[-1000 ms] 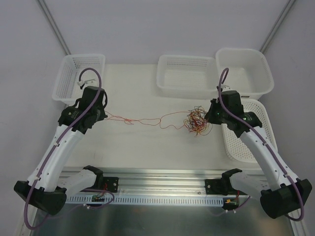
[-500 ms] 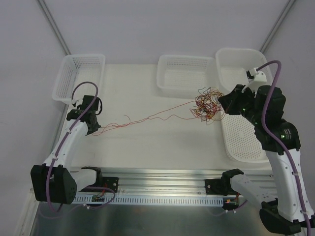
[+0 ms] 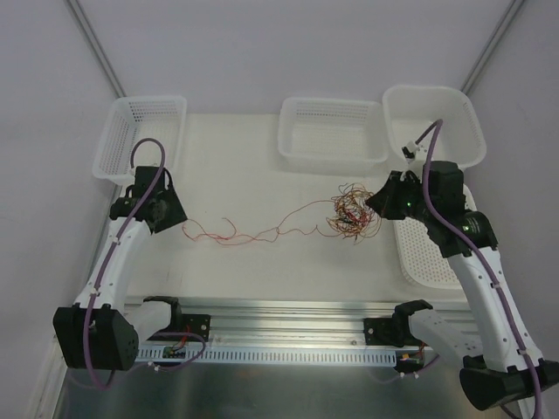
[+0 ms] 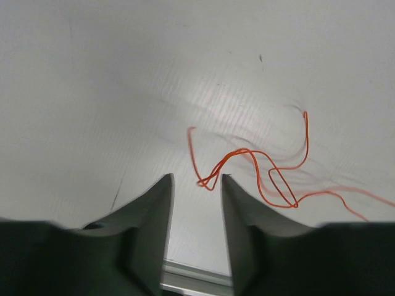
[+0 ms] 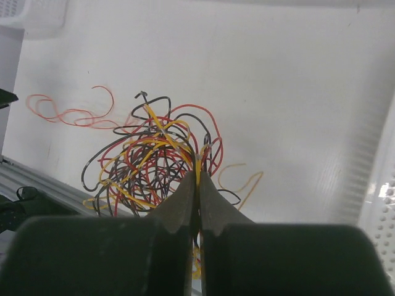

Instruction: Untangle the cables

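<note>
right gripper [image 5: 198,180] clamping cables [image 5: 154,161] at clump's 3 o'clock; left gripper [image 4: 196,180] idling part-open, empty by red strand [image 4: 306,135]; likely light, springy: grab ends

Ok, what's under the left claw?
The curly end of a red cable lies on the white table below the open left gripper. Its fingers hide the table right beneath them.

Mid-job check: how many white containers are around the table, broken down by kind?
Mesh baskets: 2 (left basket, middle basket)
Solid tub: 1
Flat perforated tray: 1
Total: 4
</note>
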